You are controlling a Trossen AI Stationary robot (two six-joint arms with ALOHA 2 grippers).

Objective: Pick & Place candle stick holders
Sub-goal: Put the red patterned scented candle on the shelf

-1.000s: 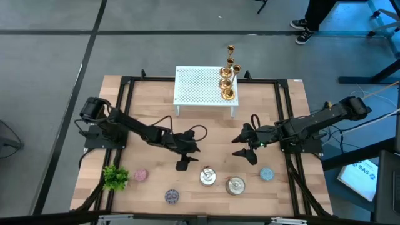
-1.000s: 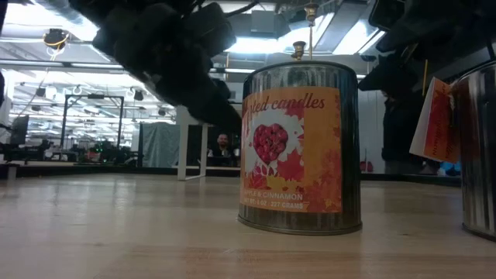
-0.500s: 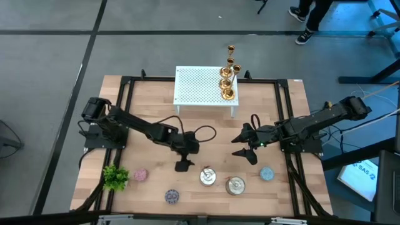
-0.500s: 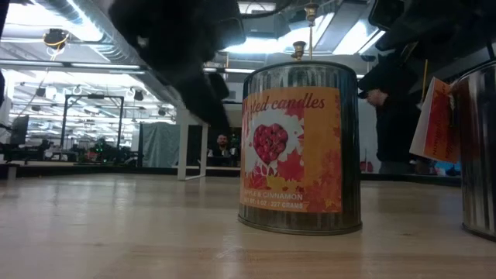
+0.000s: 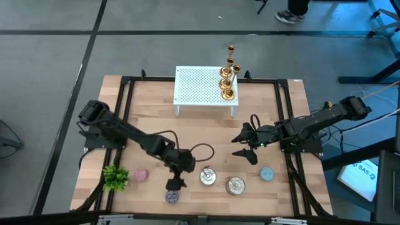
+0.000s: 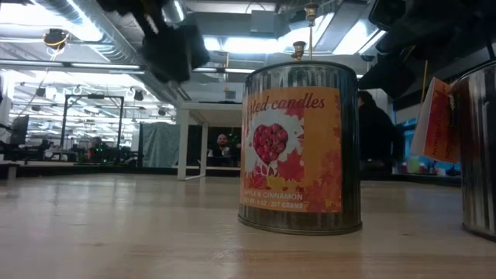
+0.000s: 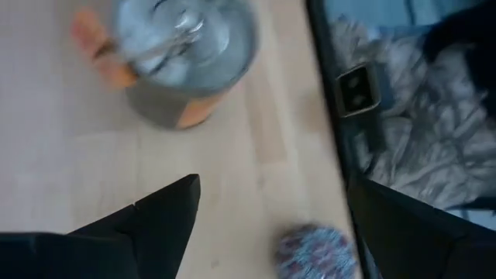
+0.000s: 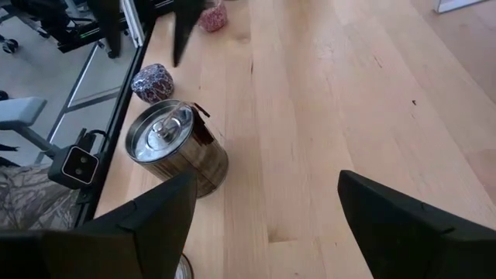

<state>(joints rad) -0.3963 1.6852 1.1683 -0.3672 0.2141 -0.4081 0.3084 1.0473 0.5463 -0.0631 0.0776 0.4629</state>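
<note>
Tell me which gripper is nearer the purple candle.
Left. The left gripper hangs open just above the purple candle; the right gripper waits open farther off, past both tins.

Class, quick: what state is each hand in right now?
Left hand: open, holding nothing, above the purple candle.
Right hand: open, holding nothing, mid-table.

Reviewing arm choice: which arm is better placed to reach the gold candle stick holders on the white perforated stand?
Probably right. The right claw, open and empty, sits nearer the candle stick holders on the white stand; the left claw hangs open by the table's near edge.
</note>
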